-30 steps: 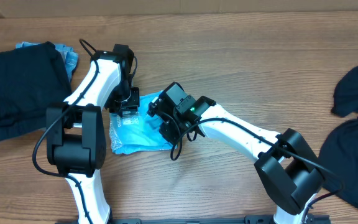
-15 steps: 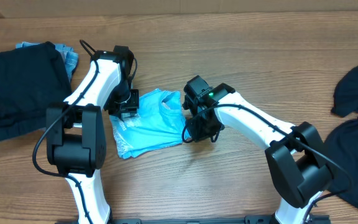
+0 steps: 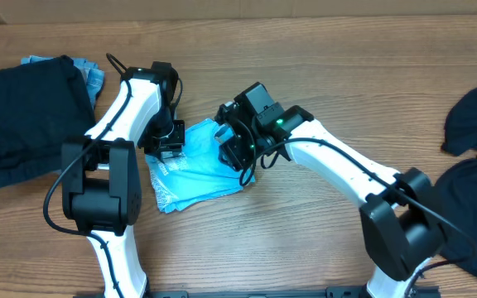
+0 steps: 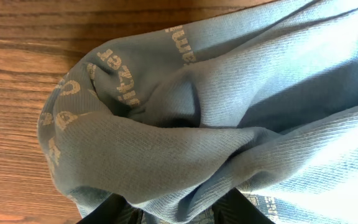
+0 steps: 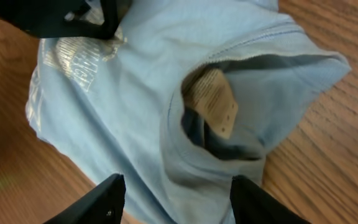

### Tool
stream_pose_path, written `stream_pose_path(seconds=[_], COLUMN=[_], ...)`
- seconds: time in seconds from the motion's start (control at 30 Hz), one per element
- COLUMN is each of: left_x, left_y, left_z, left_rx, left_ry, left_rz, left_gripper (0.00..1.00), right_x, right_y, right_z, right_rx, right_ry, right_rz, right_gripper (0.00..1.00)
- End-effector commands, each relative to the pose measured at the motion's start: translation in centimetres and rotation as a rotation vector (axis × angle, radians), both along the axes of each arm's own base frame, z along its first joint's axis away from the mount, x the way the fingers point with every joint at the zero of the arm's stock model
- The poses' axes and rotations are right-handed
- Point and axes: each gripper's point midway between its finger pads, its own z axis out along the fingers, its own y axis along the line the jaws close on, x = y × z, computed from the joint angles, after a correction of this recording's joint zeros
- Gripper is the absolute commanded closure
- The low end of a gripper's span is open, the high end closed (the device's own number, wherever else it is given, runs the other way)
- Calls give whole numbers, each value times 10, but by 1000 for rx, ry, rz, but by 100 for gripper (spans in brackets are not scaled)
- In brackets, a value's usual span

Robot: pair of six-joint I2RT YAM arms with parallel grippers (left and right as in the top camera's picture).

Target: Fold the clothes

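A light blue T-shirt (image 3: 195, 172) lies crumpled on the wooden table (image 3: 346, 83) between the two arms. The left gripper (image 3: 170, 139) is partly open just over the shirt's left edge, not yet closed on the fabric. The right gripper (image 3: 233, 156) hangs released above the shirt's collar (image 5: 241, 53), its fingers (image 5: 107, 199) spread apart, and a tan label (image 5: 213, 99) shows inside the neck. Folded black garments (image 3: 23, 116) rest on a faded blue piece (image 3: 92, 76) at far left. Another black garment (image 3: 474, 190) lies far right.

Wood-grain table (image 3: 321, 74); pale strip (image 3: 222, 8) along far edge, perhaps cardboard.
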Motion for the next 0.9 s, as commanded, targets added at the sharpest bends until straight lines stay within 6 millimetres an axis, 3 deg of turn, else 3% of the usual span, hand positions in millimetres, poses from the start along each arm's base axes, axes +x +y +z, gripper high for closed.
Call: stream_pose_path(seconds=[0.0, 0.03, 0.07, 0.13, 0.17, 0.3, 0.37, 0.4, 0.5, 0.57, 0.63, 0.7, 0.8, 0.83, 0.87], left_x=[-3, -3, -3, -3, -4, -8, -12, -15, -20, -12, 3, 24, 55, 59, 55], left_y=[4, 4, 4, 4, 4, 5, 6, 6, 6, 6, 11, 8, -17, -25, -34], left_z=[-6, -6, -6, -6, -6, -5, -4, -2, 14, 46, 84, 108, 109, 99, 74], left_rx=[12, 12, 13, 12, 13, 15, 17, 19, 18, 10, 27, 6, -113, -156, -210], left_ry=[25, 25, 25, 25, 28, 45, 61, 73, 64, -46, -214, -362, -471, -462, -393], left_rz=[-20, -20, -20, -20, -20, -21, -21, -21, -26, -7, 25, -3, -268, -337, -434], left_gripper=[61, 60, 60, 60, 60, 61, 62, 64, 82, 81, 77, 64, 55, 48, 39], right_x=[6, 6, 5, 11, 21, 20, 13, 9, 13, 16, 4, -23, -54, -57, -64], right_y=[10, 10, 7, -11, -39, -72, -98, -104, -112, -111, -105, -71, -26, -20, -9], right_z=[-6, -8, -11, -19, -27, -37, -44, -45, -30, -3, 23, 43, 61, 61, 59], right_rx=[25, 22, 5, -86, -200, -283, -353, -374, -382, -354, -298, -107, 101, 107, 104], right_ry=[-17, -13, -3, -1, -9, 52, 117, 134, 91, 40, 54, 182, 335, 347, 355], right_rz=[23, 23, 11, -85, -212, -313, -418, -422, -430, -418, -384, -286, -150, -148, -137], right_gripper=[42, 62, 96, 96, 96, 96, 86, 86, 86, 84, 84, 85, 85, 85, 84])
